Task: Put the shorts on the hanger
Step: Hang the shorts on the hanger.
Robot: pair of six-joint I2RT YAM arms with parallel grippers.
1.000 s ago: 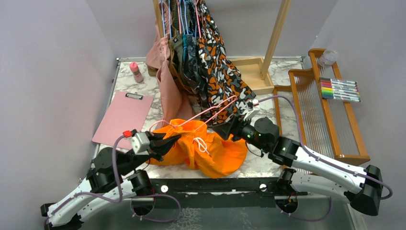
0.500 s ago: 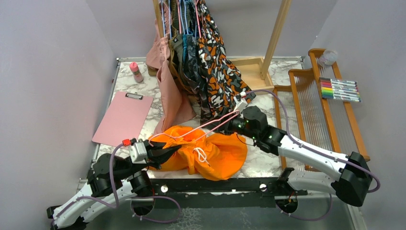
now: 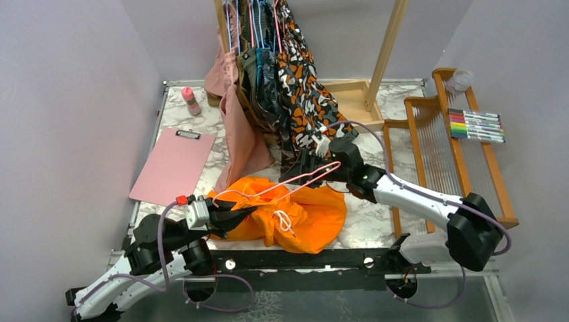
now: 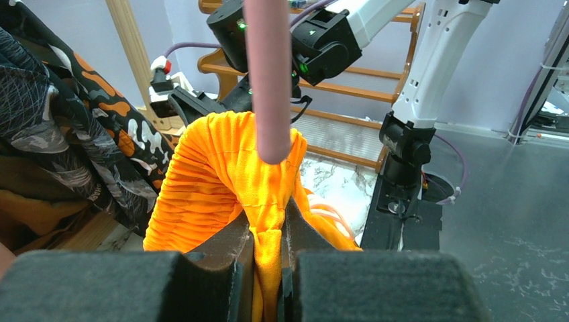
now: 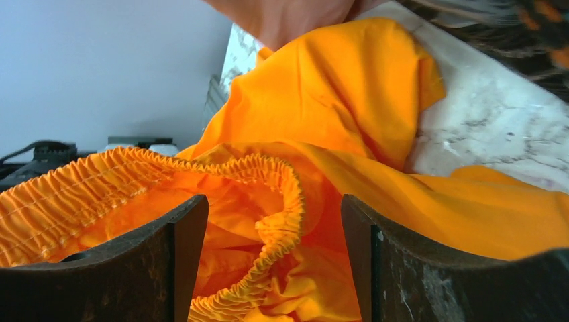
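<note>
Pinching the shorts (image 4: pixel 208 168), left gripper (image 4: pixel 268 231) sits beside the hanger (image 4: pixel 267 80).

hanger (image 4: pixel 268 80) blurred, cropped above, lower end visible

- Bright orange fabric shorts (image 3: pixel 308 215) lie bunched on the marbled surface (image 3: pixel 366 225) near its front edge; a white drawstring (image 3: pixel 285 220) shows on top
- Thin pink wire hanger (image 3: pixel 302 176) slants across the shorts; its right end sits by the right claw (image 3: pixel 307 163)
- Left claw (image 3: pixel 241 213) meets the shorts' left edge
- Flat pink clipboard (image 3: pixel 172 166) lies at the left, apart from the shorts
</note>
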